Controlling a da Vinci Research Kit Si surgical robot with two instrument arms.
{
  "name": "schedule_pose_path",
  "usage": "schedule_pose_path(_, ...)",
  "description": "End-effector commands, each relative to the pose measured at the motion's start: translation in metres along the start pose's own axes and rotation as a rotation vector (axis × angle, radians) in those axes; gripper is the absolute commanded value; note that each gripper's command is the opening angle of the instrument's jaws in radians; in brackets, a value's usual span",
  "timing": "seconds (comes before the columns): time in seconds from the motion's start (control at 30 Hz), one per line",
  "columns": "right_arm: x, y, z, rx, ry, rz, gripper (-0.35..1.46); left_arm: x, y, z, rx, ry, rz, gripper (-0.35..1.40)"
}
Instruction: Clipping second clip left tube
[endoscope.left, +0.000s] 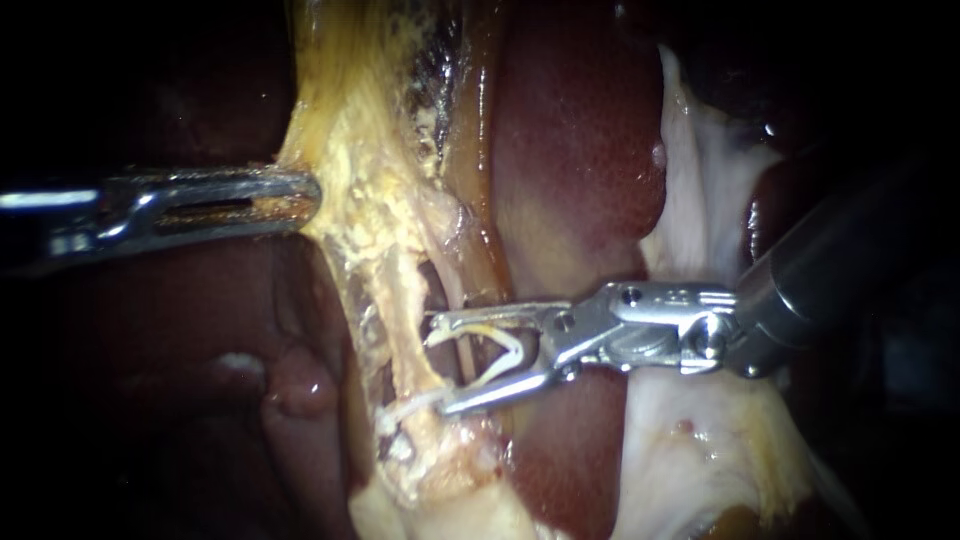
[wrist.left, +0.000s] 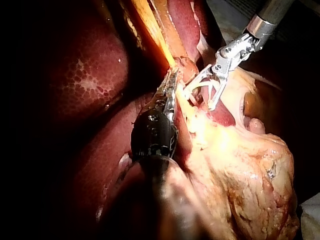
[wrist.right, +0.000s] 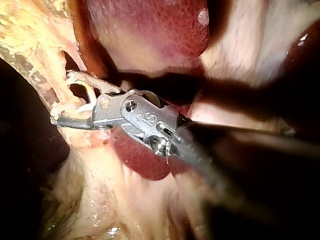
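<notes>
My left instrument (endoscope.left: 300, 195) comes in from the left, its jaws shut on the edge of the yellow fatty tissue (endoscope.left: 370, 130) and holding it taut. Two strands run down from that tissue: a pale left tube (endoscope.left: 402, 310) and a thinner orange tube (endoscope.left: 463, 352) beside it. My right instrument (endoscope.left: 440, 365) has its jaws standing wide apart at the right edge of the left tube, with a white clip (endoscope.left: 505, 350) held between them. A thin white band (endoscope.left: 410, 404) crosses the left tube lower down. The right wrist view shows the same jaws (wrist.right: 62, 100) and clip (wrist.right: 82, 95) against the strands.
Dark red liver (endoscope.left: 570, 150) lies behind and to the right of the tubes. Pale white tissue (endoscope.left: 700, 190) sits under the right shaft. In the left wrist view my left instrument (wrist.left: 170, 87) meets the yellow tissue beside my right instrument (wrist.left: 200, 95).
</notes>
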Motion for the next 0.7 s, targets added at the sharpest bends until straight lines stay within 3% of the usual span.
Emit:
schedule_pose_path(0.03, 0.0000, 0.0000, 0.0003, -0.001, 0.000, 0.000, 0.58, 0.0000, 0.0000, 0.0000, 0.000, 0.000, 0.000, -0.35)
schedule_pose_path(0.27, -0.0006, 0.0004, 0.0026, 0.021, -0.010, 0.000, 0.58, 0.0000, 0.0000, 0.0000, -0.003, -0.001, 0.000, -0.35)
schedule_pose_path(0.53, -0.0014, -0.0004, 0.0041, 0.092, -0.030, 0.018, 0.58, 0.0000, 0.0000, 0.0000, -0.003, -0.001, 0.000, -0.35)
schedule_pose_path(0.7, -0.0011, -0.0008, 0.0043, 0.150, 0.002, 0.038, 0.56, 0.0000, 0.0000, 0.0000, -0.004, -0.001, 0.000, -0.35)
